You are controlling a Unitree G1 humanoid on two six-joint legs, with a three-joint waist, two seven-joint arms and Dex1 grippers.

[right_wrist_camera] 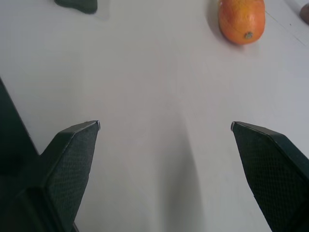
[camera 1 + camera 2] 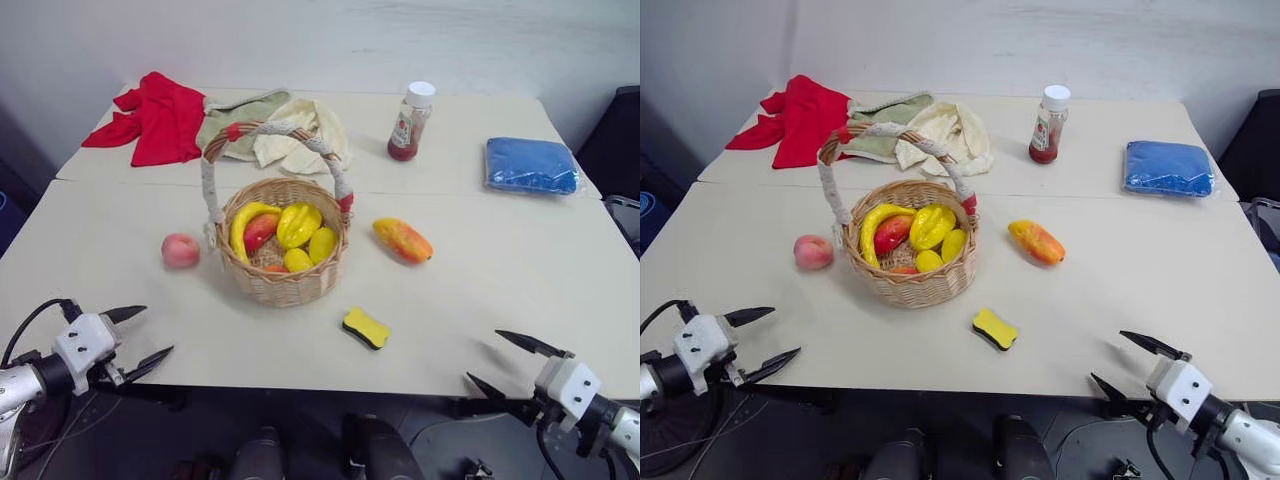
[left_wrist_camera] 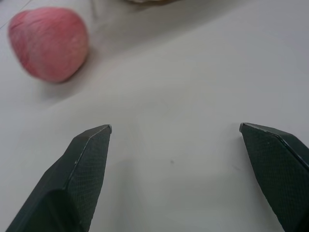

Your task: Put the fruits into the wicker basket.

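— Black and pointed, the two fingers of the left gripper (image 2: 142, 336) stand wide apart over the near left edge of the table (image 2: 520, 270); nothing is between them.

— And the surface under it?

— Smooth, pale beige, a flat board. A bit further in lies the peach (image 2: 180, 250), round, pink-red, with a soft matte skin. It rests on the table just beside the basket (image 2: 284, 282), on its left, not inside.

— Describe the basket.

— Round, woven from tan wicker, with a tall arched handle (image 2: 275, 133) wrapped in whitish cord, red at the ends. Inside I see a curved yellow banana (image 2: 243, 222), a ribbed yellow star fruit (image 2: 298, 224), a red piece and some small yellow ones. Behind it lie crumpled cloths: a red one (image 2: 155, 117), then a greenish and a cream one.

— What is on the right of the basket?

— The mango (image 2: 402, 240), long, orange-yellow with a red blush, lies on the table near the basket, apart from it. In front is a flat yellow-and-black sponge (image 2: 366, 328). At the back stand a small bottle (image 2: 410, 122) with a white cap and a folded blue cloth (image 2: 531, 165) in clear wrap.

— And the right gripper (image 2: 512, 365)?

— Near the right front edge, its fingers spread wide and empty.
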